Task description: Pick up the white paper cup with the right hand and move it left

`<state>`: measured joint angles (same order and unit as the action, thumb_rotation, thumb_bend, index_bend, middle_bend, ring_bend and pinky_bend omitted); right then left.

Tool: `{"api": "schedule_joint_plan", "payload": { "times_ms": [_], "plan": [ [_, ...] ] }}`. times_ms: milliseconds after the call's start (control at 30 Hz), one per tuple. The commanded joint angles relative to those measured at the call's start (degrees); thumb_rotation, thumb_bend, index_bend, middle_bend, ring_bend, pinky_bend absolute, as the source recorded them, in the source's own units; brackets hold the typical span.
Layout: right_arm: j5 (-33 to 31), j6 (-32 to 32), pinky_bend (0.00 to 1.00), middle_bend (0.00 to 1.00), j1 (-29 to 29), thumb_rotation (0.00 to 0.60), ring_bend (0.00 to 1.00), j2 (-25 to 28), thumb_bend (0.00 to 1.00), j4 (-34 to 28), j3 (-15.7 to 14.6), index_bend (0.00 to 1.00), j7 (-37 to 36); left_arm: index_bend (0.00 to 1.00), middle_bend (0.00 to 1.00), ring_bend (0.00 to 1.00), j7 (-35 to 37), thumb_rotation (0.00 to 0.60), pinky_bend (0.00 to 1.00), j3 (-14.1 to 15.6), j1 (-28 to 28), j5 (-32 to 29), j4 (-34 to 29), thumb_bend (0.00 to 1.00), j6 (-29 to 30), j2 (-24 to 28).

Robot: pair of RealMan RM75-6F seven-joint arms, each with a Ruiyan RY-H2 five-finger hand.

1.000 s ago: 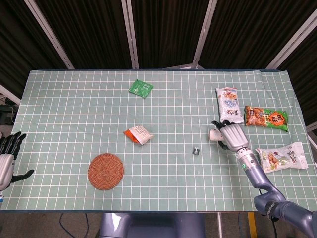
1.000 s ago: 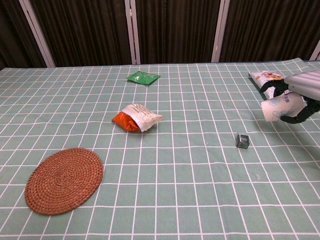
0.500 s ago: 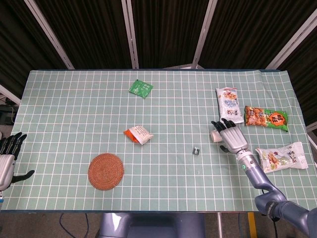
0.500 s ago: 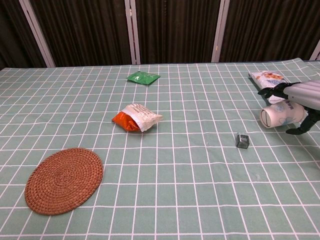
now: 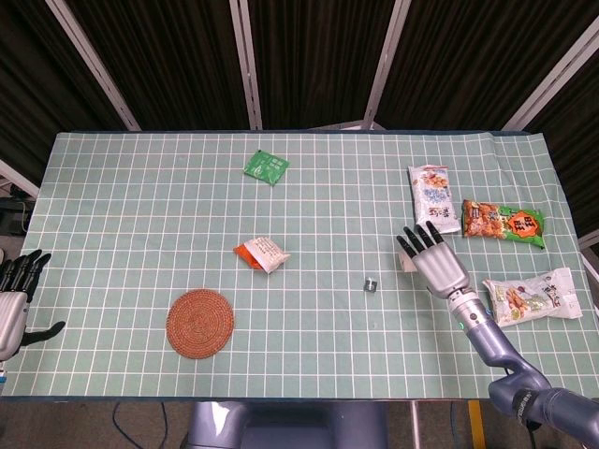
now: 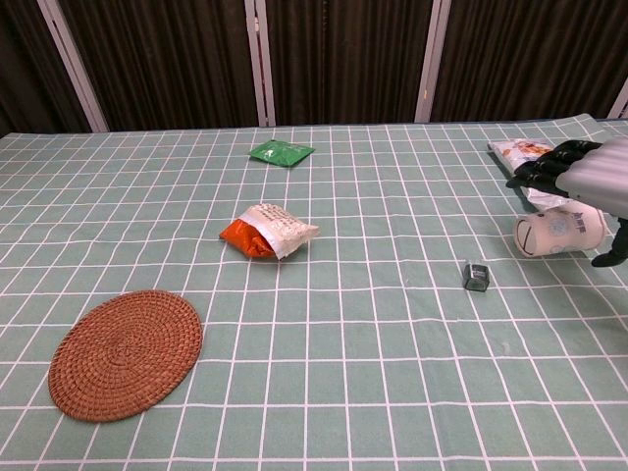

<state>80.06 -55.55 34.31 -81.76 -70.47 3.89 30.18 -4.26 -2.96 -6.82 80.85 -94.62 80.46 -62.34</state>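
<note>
The white paper cup [image 6: 557, 232] lies on its side on the table, its closed base facing left. In the head view only a sliver of the cup [image 5: 405, 263] shows under my right hand [image 5: 435, 265]. That right hand [image 6: 589, 177] hovers just above the cup with fingers stretched out and apart, holding nothing. My left hand [image 5: 14, 301] hangs off the table's left edge, fingers apart and empty.
A small dark block [image 6: 476, 277] sits left of the cup. An orange-white snack bag [image 5: 260, 253], a round woven coaster [image 5: 199, 323] and a green packet [image 5: 266, 167] lie further left. Three snack bags [image 5: 503, 223] lie at the right.
My right hand has let go of the cup and spread its fingers. The cup went from raised in the grip to lying on the table.
</note>
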Motion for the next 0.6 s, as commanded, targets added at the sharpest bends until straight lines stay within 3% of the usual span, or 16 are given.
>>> {"api": "schedule_joint_plan", "payload": {
  "times_ms": [33,267,600],
  "plan": [
    [2.4,-1.6,0.0,0.03,0.9,0.6,0.0,-0.2,0.03,-2.2,-1.8,0.0,10.8,0.0,0.0,0.0,0.0,0.6,0.0,0.0,0.0,-0.1,0.0,0.0,0.0,0.0],
    [-1.0,0.3,0.0,0.13,1.8,0.6,0.0,-4.5,0.04,1.8,-1.6,0.01,24.7,0.0,0.0,0.0,0.1,0.6,0.0,0.0,-0.1,-0.3,0.1,0.0,-0.3,0.0],
    [-10.1,1.5,0.06,0.23,1.4,0.6,0.07,-6.7,0.06,0.5,-0.9,0.08,37.4,0.0,0.0,0.0,1.2,0.6,0.0,-0.2,0.0,-0.8,0.5,0.0,-0.5,0.4]
  ]
}}
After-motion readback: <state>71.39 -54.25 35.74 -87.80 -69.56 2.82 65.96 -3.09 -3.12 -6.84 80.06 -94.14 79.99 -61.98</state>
